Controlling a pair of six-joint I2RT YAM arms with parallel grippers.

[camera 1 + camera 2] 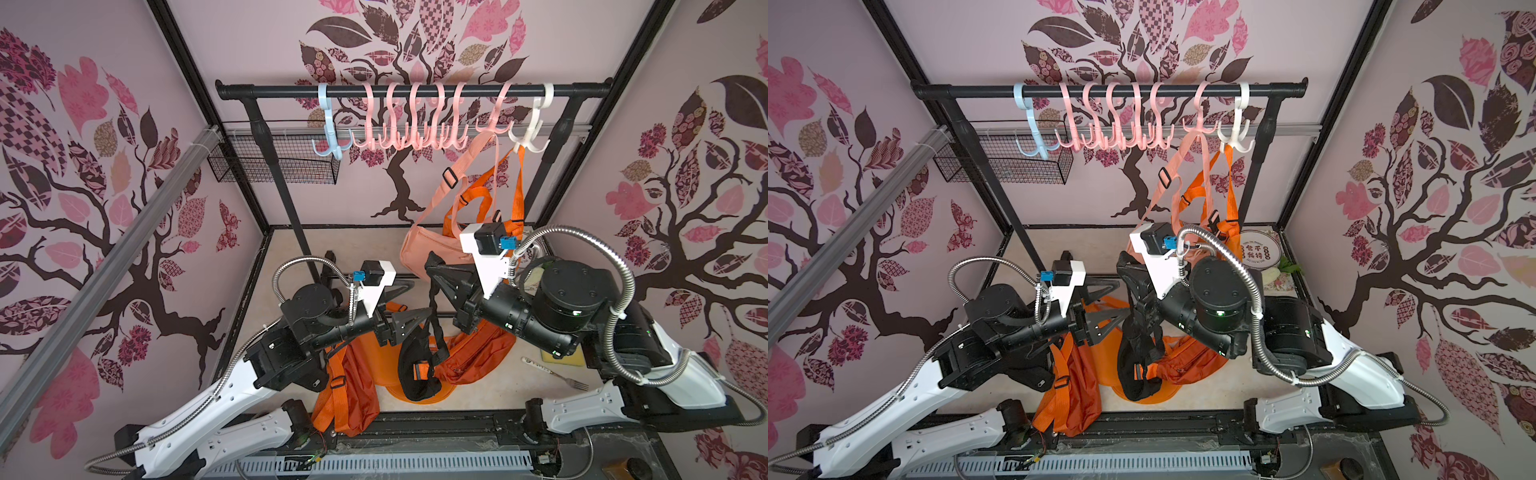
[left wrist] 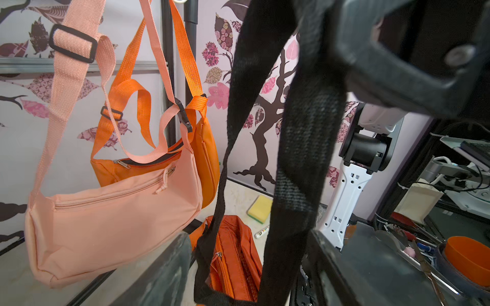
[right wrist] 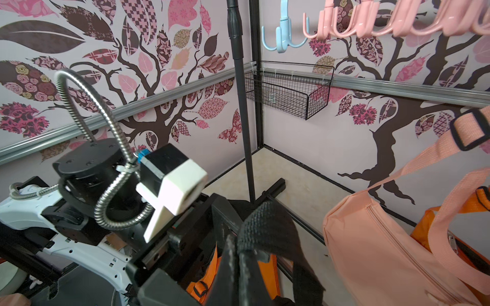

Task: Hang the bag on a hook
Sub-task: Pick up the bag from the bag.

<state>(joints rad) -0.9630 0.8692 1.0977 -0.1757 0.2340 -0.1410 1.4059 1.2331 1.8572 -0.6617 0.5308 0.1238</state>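
Note:
The black bag (image 1: 417,370) (image 1: 1138,374) dangles low over the floor by its black strap (image 1: 434,299) (image 3: 267,225). My right gripper (image 1: 432,266) (image 3: 238,254) is shut on the top of that strap. The left gripper (image 1: 422,297) (image 2: 248,235) is open, its jaws standing either side of the hanging strap (image 2: 299,159). On the black rail (image 1: 415,89) hang a blue hook (image 1: 328,141), several pink hooks (image 1: 409,124) and a white hook (image 1: 530,133). A peach bag (image 1: 428,249) and an orange bag (image 1: 465,208) hang at the rail's right end.
Two more orange bags (image 1: 349,382) (image 1: 478,353) lie on the floor under the arms. A yellow sponge (image 2: 261,209) and a fork (image 1: 557,374) lie at the right. A wire basket (image 1: 282,162) is fixed to the back wall, behind the rack's left post (image 1: 286,191).

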